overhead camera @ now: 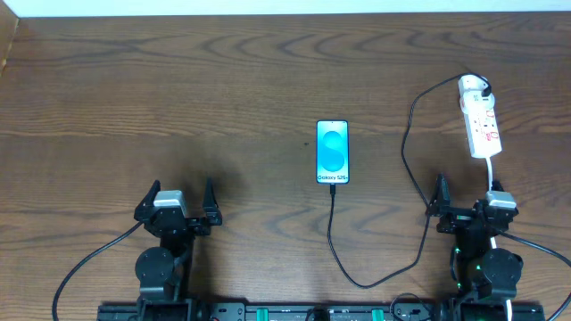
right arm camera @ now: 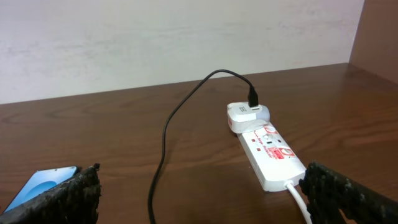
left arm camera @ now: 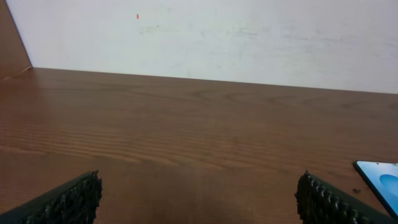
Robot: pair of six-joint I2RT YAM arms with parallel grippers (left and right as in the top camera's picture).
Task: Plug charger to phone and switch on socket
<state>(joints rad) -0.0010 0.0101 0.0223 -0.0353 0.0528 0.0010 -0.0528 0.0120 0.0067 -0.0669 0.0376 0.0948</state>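
Note:
The phone [overhead camera: 333,152] lies flat mid-table, its blue-cyan screen lit. It also shows at the edges of the left wrist view [left arm camera: 380,176] and the right wrist view [right arm camera: 40,184]. The thin black charger cable [overhead camera: 409,178] runs from the phone's near end, loops toward the front, then rises to a white plug [right arm camera: 247,115] in the far end of the white socket strip [overhead camera: 480,120], also in the right wrist view [right arm camera: 272,151]. My left gripper [overhead camera: 178,201] is open and empty at the front left. My right gripper [overhead camera: 467,198] is open and empty, just in front of the strip.
The strip's white cord [overhead camera: 492,174] runs back toward my right arm, also seen in the right wrist view [right arm camera: 300,199]. A white wall [left arm camera: 205,37] borders the far table edge. Thick black robot cables [overhead camera: 85,267] trail at the front.

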